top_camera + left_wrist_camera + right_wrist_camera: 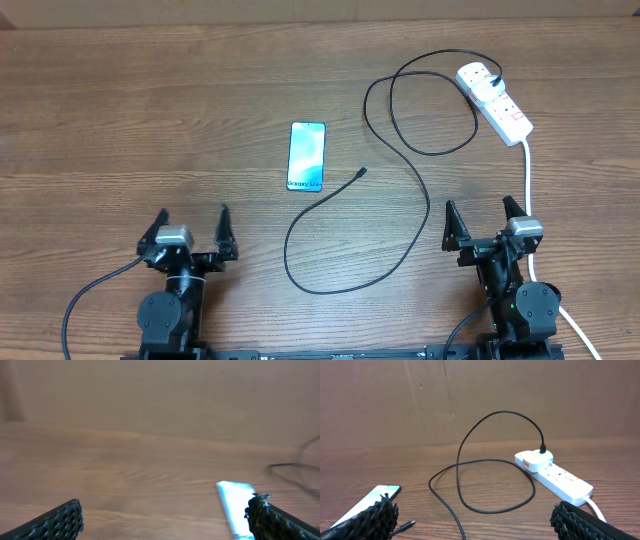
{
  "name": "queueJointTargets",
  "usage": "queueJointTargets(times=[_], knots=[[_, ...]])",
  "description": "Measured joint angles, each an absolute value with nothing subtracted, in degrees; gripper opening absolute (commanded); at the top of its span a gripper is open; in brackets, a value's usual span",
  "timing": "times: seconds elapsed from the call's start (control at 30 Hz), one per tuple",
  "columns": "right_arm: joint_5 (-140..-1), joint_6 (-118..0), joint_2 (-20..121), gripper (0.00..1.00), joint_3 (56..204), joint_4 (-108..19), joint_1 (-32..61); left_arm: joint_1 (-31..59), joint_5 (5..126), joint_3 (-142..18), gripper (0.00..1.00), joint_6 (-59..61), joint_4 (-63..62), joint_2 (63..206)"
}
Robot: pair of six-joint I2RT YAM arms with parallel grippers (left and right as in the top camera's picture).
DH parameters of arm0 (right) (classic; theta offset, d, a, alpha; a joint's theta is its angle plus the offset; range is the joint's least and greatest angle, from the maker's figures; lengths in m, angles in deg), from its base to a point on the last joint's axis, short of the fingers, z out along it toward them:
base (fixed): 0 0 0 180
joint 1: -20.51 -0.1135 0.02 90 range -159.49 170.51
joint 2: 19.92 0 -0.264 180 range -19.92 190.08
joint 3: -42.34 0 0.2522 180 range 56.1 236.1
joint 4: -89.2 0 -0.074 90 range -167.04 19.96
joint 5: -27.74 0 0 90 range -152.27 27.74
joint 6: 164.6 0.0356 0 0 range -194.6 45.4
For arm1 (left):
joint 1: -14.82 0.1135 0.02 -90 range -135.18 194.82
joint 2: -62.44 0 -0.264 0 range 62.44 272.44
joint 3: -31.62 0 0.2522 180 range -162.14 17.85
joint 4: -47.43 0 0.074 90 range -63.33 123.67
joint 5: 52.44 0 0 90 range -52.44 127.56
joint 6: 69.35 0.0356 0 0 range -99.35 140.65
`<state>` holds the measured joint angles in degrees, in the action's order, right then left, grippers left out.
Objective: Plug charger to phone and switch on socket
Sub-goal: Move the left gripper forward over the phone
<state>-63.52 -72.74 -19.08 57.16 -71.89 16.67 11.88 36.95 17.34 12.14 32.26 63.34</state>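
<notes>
The phone (306, 156) lies flat mid-table, screen lit blue; it also shows in the left wrist view (233, 502) and the right wrist view (367, 502). The charger's black cable (400, 150) loops across the table, its small connector (361, 173) free just right of the phone, also seen in the right wrist view (407, 524). Its plug (497, 81) sits in the white socket strip (495, 103), also in the right wrist view (555, 477). My left gripper (193, 222) and right gripper (485, 217) are open and empty near the front edge.
The socket's thick white cord (528, 180) runs down the right side past my right arm. The table is brown wood, with a brown wall behind it in the wrist views.
</notes>
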Motion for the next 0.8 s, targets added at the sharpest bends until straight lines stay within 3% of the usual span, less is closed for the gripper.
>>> queueJointTargets(times=[0.2, 0.5, 0.67, 0.8], knots=[[-63.52, -72.74, -19.08, 1.0, 57.16, -71.94, 16.67, 11.88, 47.91, 17.36, 1.0, 4.97, 37.61, 63.34], [-63.52, -72.74, -19.08, 1.0, 57.16, -71.87, 16.67, 11.88, 55.05, 16.53, 1.0, 2.02, 67.25, 63.28], [-63.52, -72.74, -19.08, 1.0, 57.16, -71.89, 16.67, 11.88, 55.4, 8.88, 1.0, 1.58, 62.77, 63.63], [-63.52, -72.76, -19.08, 1.0, 57.16, -71.89, 16.67, 11.88, 56.04, -4.08, 1.0, 2.68, 51.25, 67.8]])
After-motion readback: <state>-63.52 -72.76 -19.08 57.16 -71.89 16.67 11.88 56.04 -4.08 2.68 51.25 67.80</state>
